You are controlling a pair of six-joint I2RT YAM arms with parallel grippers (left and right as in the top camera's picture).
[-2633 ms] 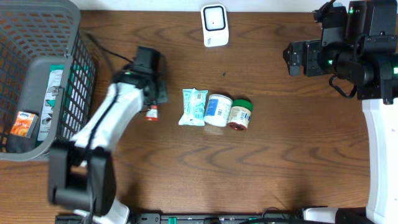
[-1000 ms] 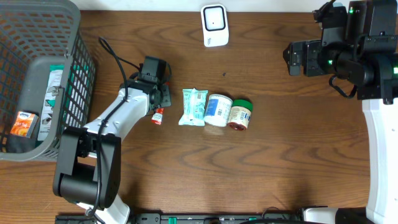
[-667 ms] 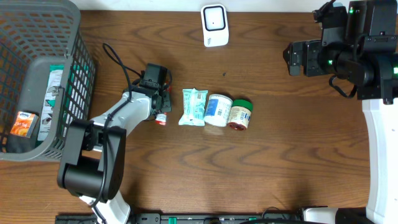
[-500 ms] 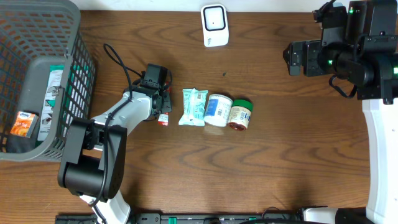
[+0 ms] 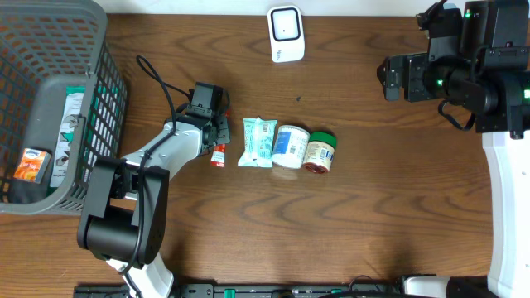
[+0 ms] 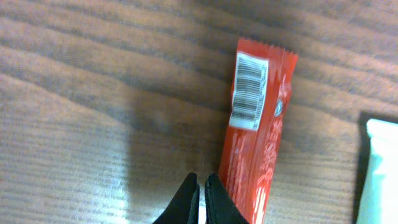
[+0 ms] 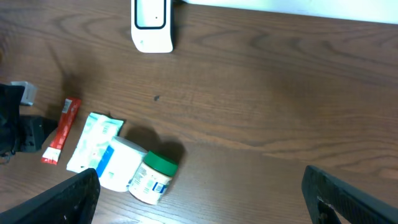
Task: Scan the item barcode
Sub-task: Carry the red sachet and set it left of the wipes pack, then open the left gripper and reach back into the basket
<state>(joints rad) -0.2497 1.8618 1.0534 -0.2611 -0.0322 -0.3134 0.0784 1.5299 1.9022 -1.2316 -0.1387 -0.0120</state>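
A red packet (image 6: pixel 258 143) lies flat on the wooden table with its white barcode label (image 6: pixel 248 90) facing up. My left gripper (image 6: pixel 201 180) is shut with nothing between its fingers, its tips right against the packet's left edge. From above, the left gripper (image 5: pixel 217 136) sits just over the red packet (image 5: pixel 218 155), left of a light blue packet (image 5: pixel 257 141). The white scanner (image 5: pixel 286 33) stands at the table's far edge. My right gripper (image 7: pixel 205 193) hangs open high over the right side, holding nothing.
A white and blue tub (image 5: pixel 290 146) and a green-lidded jar (image 5: pixel 320 151) lie in a row right of the light blue packet. A grey basket (image 5: pixel 108 74) with a few packages fills the left end. The light blue packet (image 6: pixel 379 168) lies close beside the red one.
My left gripper has moved right, and the red packet has slid right with it, closer to the light blue packet. The right arm has not moved.
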